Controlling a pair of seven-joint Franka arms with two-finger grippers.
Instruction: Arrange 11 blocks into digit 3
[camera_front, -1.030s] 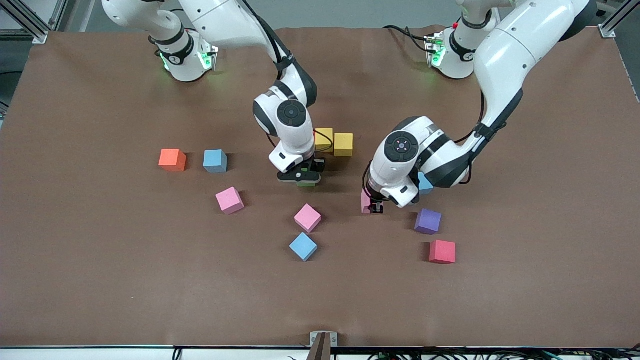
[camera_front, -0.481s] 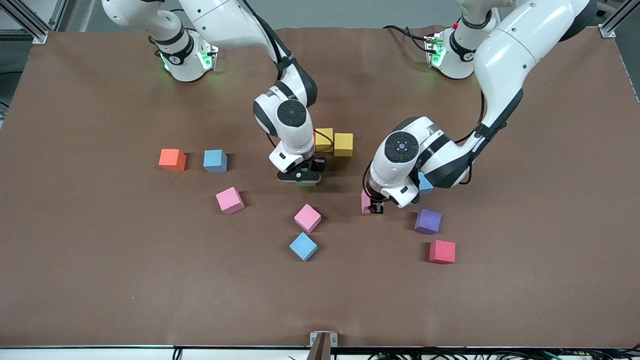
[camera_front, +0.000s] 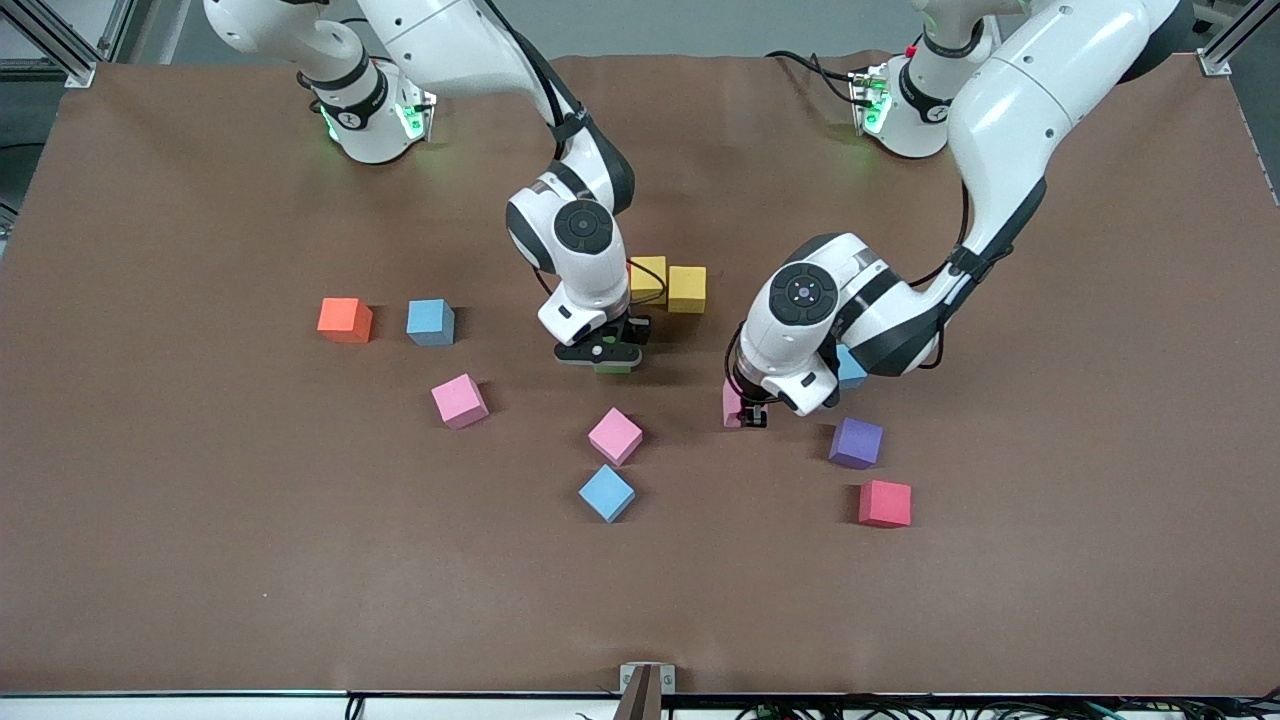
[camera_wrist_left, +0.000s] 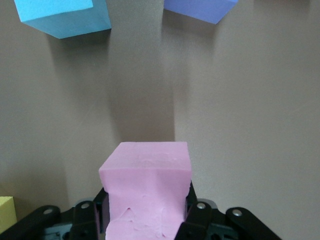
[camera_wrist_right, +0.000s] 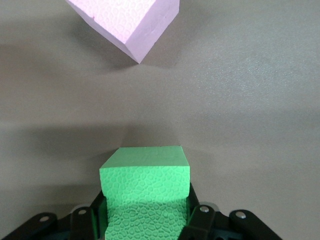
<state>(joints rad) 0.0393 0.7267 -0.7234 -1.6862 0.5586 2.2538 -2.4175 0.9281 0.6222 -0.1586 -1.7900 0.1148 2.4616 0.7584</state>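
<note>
The left end effector (camera_front: 752, 415) was seen low over the brown-covered bench (camera_front: 200, 560), its fingers (camera_wrist_left: 196, 220) clamped on a pink matte foam cube (camera_wrist_left: 146, 192), whose sides were visibly squeezed. A light blue cube (camera_front: 852, 368) lay partly hidden under that arm's wrist, and a purple cube (camera_front: 856, 443) and a red cube (camera_front: 885, 503) were set close by, nearer to the front camera.

The right end effector (camera_front: 606, 352) was clamped on a green foam cube (camera_wrist_right: 145, 192), held down at the bench beside two touching yellow cubes (camera_front: 672, 285), which lay farther from the front camera.

Loose on the bench were found a second pink cube (camera_front: 615, 436), a blue cube (camera_front: 606, 493) just nearer to the camera, a third pink cube (camera_front: 460, 401), another blue cube (camera_front: 430, 322) and an orange cube (camera_front: 344, 320) toward the right arm's end. No digit figure had yet been formed.
</note>
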